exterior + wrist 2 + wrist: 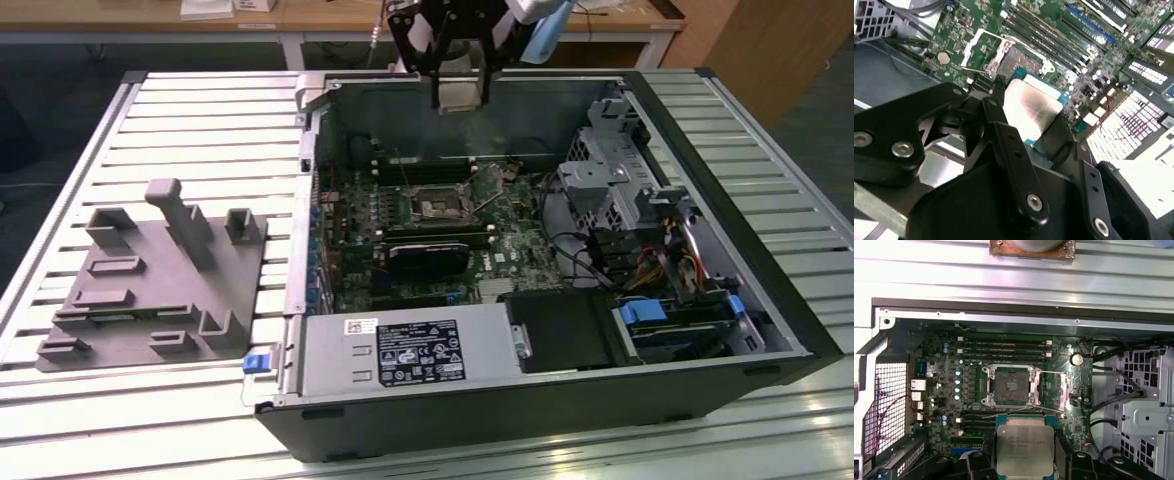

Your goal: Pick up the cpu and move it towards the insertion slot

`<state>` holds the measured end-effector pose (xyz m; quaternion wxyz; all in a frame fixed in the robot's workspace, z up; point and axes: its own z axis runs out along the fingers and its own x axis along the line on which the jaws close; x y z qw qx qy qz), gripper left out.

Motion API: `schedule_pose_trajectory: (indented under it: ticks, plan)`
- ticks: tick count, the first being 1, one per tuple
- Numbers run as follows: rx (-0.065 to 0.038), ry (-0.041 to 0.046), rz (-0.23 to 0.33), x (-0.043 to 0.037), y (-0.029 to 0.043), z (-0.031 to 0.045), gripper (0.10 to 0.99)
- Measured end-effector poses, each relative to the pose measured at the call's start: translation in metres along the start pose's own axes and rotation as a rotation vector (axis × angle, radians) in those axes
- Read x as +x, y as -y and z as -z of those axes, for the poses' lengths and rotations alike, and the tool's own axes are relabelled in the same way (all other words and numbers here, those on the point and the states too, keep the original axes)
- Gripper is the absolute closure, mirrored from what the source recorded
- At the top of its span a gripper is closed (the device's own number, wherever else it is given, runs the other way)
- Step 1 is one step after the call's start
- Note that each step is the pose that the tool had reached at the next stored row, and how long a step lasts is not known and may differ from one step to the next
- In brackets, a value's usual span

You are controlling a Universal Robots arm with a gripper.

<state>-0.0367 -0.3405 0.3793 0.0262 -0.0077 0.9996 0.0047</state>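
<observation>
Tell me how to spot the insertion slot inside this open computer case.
Look into the open computer case, at the green motherboard on its floor. Near the board's middle sits the insertion slot, a square shiny metal frame around a dark centre. The long black strip slots beside it are narrow, not square.

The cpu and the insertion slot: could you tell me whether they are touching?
Apart. In the first wrist view the cpu, held in the gripper, sits short of the insertion slot.

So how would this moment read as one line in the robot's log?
gripper: shut on cpu | cpu: lifted, held above motherboard | insertion slot: open, empty | cpu: short of slot, not seated
</observation>
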Motion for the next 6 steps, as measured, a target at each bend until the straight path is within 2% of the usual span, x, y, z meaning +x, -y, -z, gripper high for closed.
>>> schedule_pose_trajectory:
  ticks: [6]
  plan:
    - [0.000, 0.0000, 0.000, 0.0003, 0.0000, -0.0032, 0.541]
